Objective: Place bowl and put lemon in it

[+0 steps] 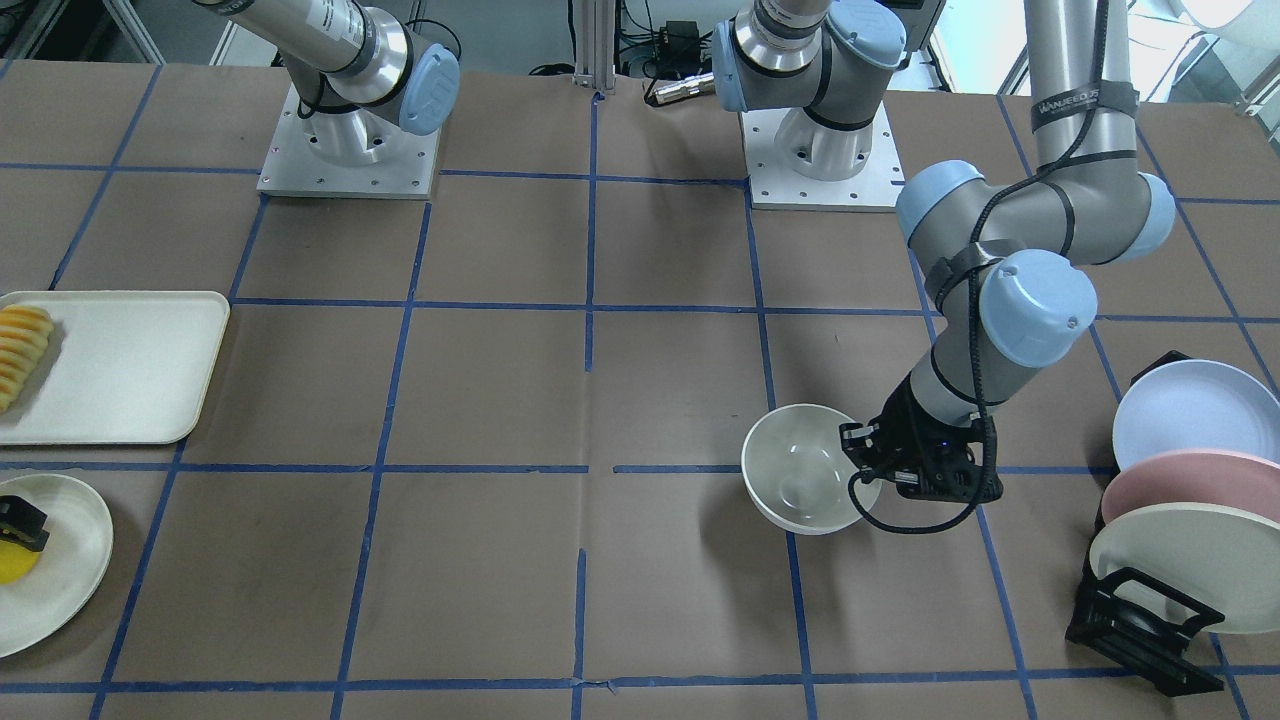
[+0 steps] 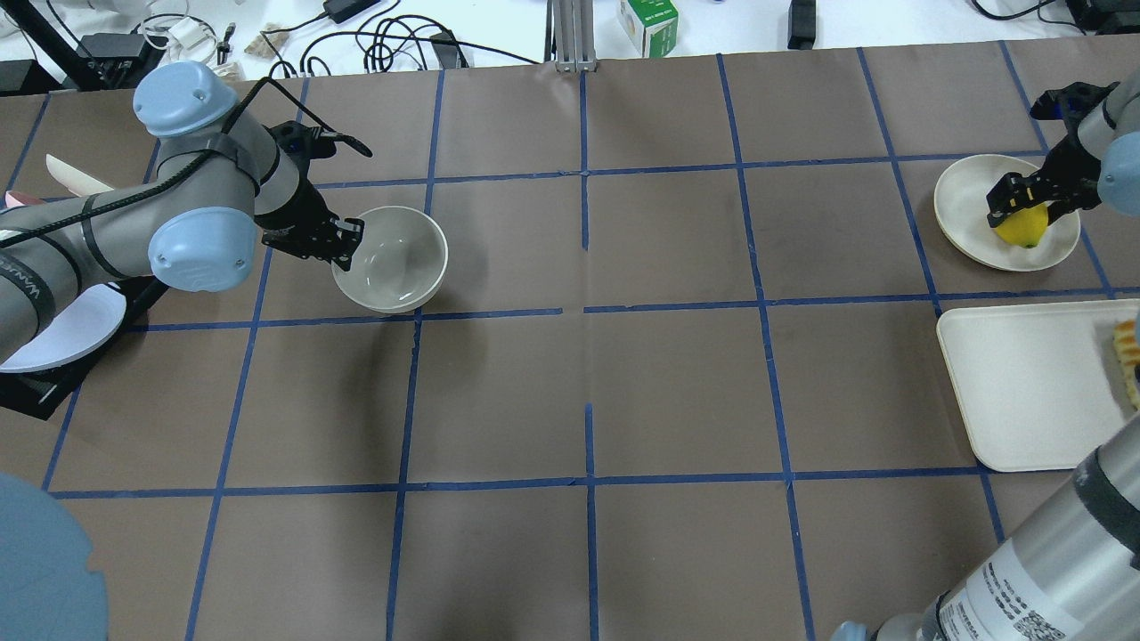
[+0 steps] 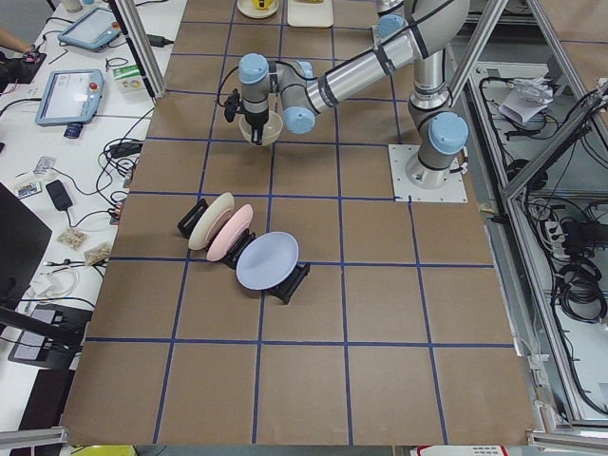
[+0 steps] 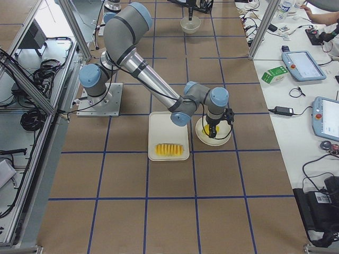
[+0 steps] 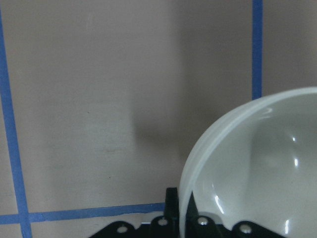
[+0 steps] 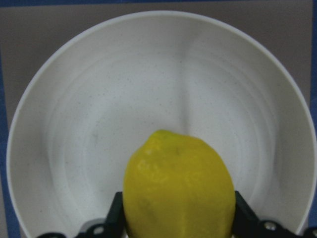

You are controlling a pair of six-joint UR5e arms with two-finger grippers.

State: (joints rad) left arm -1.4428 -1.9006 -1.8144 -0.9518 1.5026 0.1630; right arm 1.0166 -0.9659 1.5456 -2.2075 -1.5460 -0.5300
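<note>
Standing at the table (image 2: 677, 392), I see the left gripper (image 2: 346, 251) plainly from the front. Its wrist camera catches only black finger bases at the bottom edge, with the rim of the cream-white bowl (image 2: 392, 258) running between them, so it is clamped on that rim. Overhead, the bowl sits toward the robot's left. It hangs just above the table.

The front-facing camera cuts the right gripper (image 2: 1024, 212) off at its edge. The wrist view fills that in, with one finger on each side of the lemon (image 6: 178, 188), closing on it over the round plate (image 2: 962, 209). The lemon's underside is hidden.

Next to the plate lies the rectangular tray (image 2: 1024, 383). Its row of sliced pieces (image 4: 169, 150) is clipped overhead but whole in the right-side view. The left arm half hides the black rack (image 1: 1135, 625) overhead. From the front it holds a pale blue plate (image 1: 1190, 410), a pink plate (image 1: 1180, 485) and a cream plate (image 1: 1190, 560) on edge.
</note>
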